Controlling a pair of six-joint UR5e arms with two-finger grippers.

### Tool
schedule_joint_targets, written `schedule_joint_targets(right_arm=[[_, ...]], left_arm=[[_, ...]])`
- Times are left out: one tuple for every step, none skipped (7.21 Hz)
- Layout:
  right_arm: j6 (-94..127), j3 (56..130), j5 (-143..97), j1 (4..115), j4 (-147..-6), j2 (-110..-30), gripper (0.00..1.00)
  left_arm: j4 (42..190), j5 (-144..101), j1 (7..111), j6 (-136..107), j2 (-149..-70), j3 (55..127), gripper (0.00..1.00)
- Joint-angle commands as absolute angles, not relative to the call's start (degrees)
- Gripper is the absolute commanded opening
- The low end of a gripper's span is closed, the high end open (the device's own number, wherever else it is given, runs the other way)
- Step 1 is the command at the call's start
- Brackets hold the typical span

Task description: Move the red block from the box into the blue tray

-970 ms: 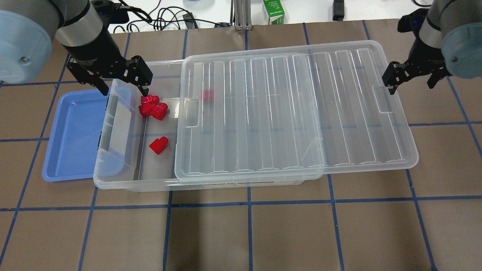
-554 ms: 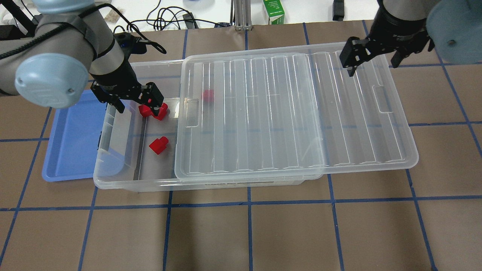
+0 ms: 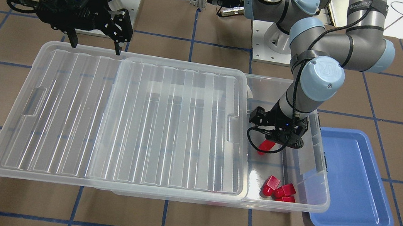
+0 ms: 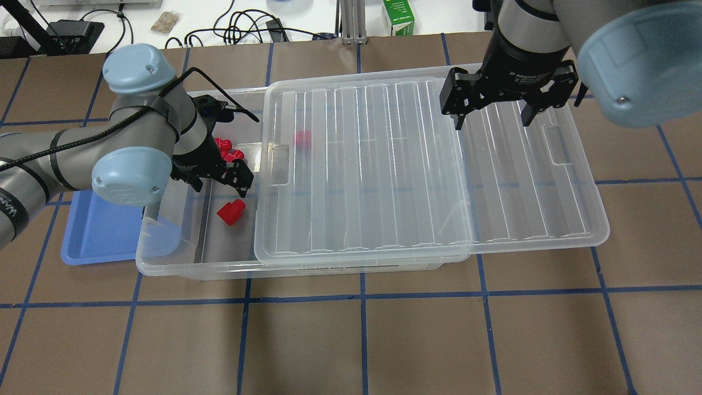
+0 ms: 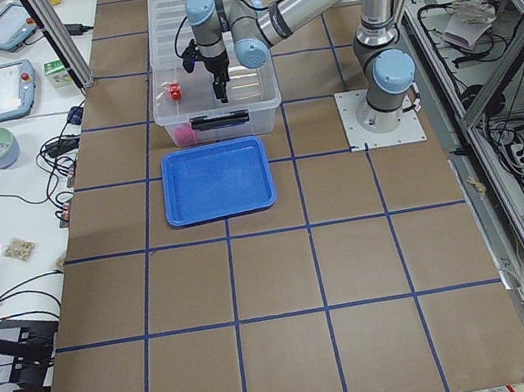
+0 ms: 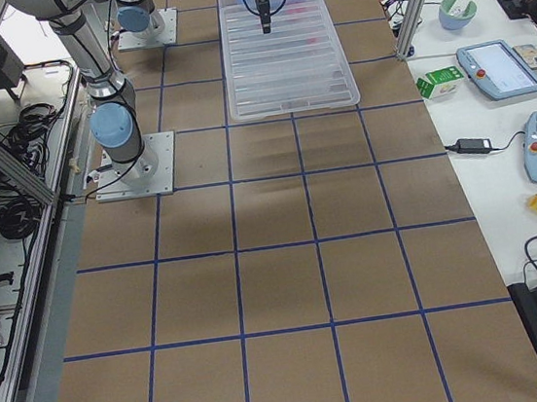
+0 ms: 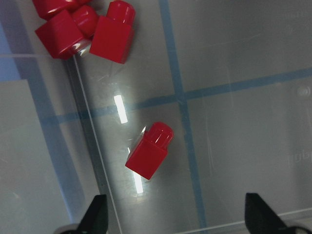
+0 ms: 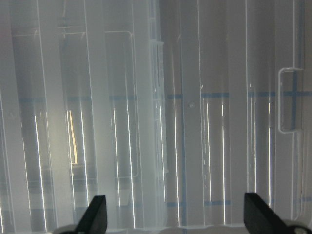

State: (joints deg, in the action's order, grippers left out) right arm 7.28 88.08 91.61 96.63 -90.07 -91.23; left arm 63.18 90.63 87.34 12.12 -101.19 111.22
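Observation:
The clear box lies with its ribbed lid slid to the right, so its left end is open. A lone red block lies on the box floor. It also shows in the left wrist view and the front view. My left gripper hangs open and empty just over it, inside the open end, with both fingertips clear of the block. A cluster of red blocks lies farther back. The blue tray sits left of the box. My right gripper is open over the lid.
One more red block shows blurred under the lid. The tray's right edge is tucked under the box's left end. A green carton and cables lie beyond the table's far edge.
My left gripper moved down, over the lone block. My right gripper moved left from the lid's right end to above the lid.

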Motion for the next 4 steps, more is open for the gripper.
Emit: schedule_joint_targets(right_arm=[[7.4, 85.0, 91.9, 96.3, -84.1, -91.5, 1.00], [7.6, 85.0, 91.2, 95.5, -84.2, -91.3, 1.00], [7.6, 85.1, 91.1, 95.1, -83.9, -91.5, 1.00], [7.6, 85.3, 90.8, 95.1, -84.0, -91.6, 1.00]], left_arm=[[61.0, 90.7, 86.8, 12.3, -103.6, 112.7, 1.00], [60.2, 90.7, 86.8, 12.3, -104.5, 112.8, 1.00], [59.9, 90.7, 86.8, 12.3, -105.2, 112.8, 1.00], [59.9, 90.7, 86.7, 12.2, -105.7, 112.8, 1.00]])
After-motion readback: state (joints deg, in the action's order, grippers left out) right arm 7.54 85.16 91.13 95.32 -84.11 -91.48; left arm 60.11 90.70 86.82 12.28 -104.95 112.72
